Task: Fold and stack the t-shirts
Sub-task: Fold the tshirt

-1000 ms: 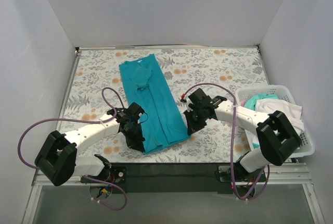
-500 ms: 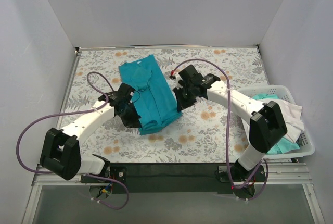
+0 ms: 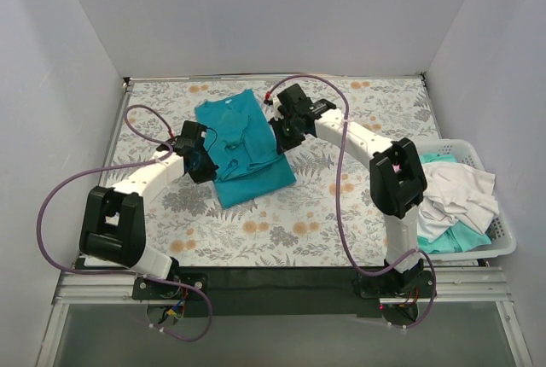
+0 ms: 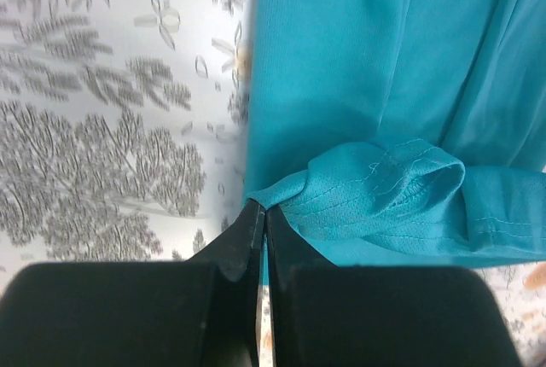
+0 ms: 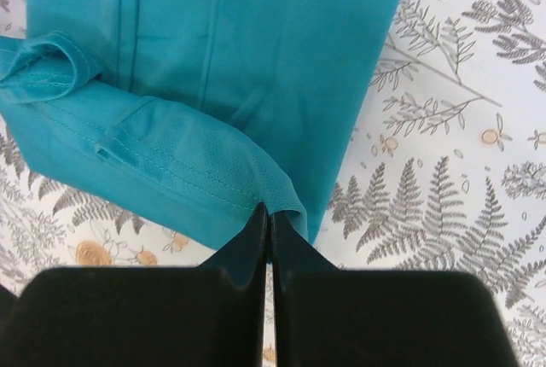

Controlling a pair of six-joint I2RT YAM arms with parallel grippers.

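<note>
A teal-blue t-shirt (image 3: 243,141) lies on the flowered table, its lower half doubled up over the upper half. My left gripper (image 3: 202,162) is shut on the hem's left corner (image 4: 281,192), the cloth bunching past its tips (image 4: 263,210). My right gripper (image 3: 280,138) is shut on the hem's right corner (image 5: 281,188), pinched at its tips (image 5: 270,210). Both hold the hem above the shirt's middle. White and pale aqua t-shirts (image 3: 456,200) lie heaped in the basket.
The white plastic basket (image 3: 503,239) stands at the table's right edge. The flowered tablecloth (image 3: 341,213) covers the table, which has white walls close on three sides. Purple cables loop from both arms.
Both grippers have carried the shirt's bottom hem away from the near edge toward the back, doubling the long teal strip over itself. The arms now reach much farther out.
</note>
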